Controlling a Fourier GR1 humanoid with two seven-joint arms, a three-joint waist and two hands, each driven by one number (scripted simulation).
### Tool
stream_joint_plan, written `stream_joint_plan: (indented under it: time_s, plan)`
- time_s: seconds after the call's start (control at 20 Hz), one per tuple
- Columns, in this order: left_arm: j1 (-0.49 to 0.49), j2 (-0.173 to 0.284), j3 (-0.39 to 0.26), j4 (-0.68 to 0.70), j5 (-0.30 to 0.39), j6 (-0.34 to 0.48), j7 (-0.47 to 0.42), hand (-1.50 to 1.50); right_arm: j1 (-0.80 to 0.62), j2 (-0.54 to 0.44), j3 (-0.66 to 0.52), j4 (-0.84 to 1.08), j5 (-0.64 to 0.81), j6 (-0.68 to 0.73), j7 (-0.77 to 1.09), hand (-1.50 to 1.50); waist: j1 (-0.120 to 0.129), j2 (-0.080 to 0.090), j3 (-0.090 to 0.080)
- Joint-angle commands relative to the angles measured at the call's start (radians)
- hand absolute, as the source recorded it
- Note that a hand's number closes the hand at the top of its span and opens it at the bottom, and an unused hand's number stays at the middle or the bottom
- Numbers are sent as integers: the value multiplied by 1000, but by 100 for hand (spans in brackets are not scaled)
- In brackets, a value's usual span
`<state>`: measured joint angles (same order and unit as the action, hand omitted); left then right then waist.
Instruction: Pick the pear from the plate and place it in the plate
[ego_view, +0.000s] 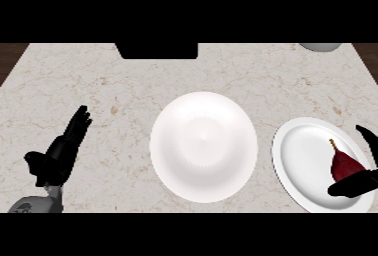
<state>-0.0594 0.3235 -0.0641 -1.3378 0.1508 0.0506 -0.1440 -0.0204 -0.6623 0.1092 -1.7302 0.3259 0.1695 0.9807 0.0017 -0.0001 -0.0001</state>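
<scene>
You have two white plates, a larger oval one (203, 146) at the middle and another (310, 160) at the right, one dark red pear (344, 165), two black hands (63, 150) (358, 182), one beige marbled table (111, 85).

We're looking at a kitchen, going by the pale marble-look counter (133, 80) w/ fine brown veining that fills most of the view. Two white plates sit on it, one (204, 146) at centre and another (310, 150) at 3 o'clock carrying a dark red pear (343, 165). Dark wood shows past the counter's corners at 10 and 2 o'clock.
</scene>
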Motion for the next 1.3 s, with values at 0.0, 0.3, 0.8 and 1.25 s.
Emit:
stream_joint_plan:
  time_s: [0.0, 0.3, 0.8, 1.25]
  plan:
    - [-19, 17, 51, 36, 4, -61, 9, 0, -42, 63, -19, 95, 60, 34, -34, -150, 0, 0, 0]
    - [21, -43, 16, -90, -33, -15, 89, 0, -15, 93, -28, 205, 153, 27, -111, -150, 1, 0, 0]
    - [-39, -50, 70, 2, -64, -58, 59, 0, -61, 151, -60, 367, 190, 64, -328, 150, 0, 0, 0]
    - [-9, -43, 103, -9, -64, -84, 50, 0, -30, 149, -57, 332, 337, -45, -437, 150, -1, 0, 0]
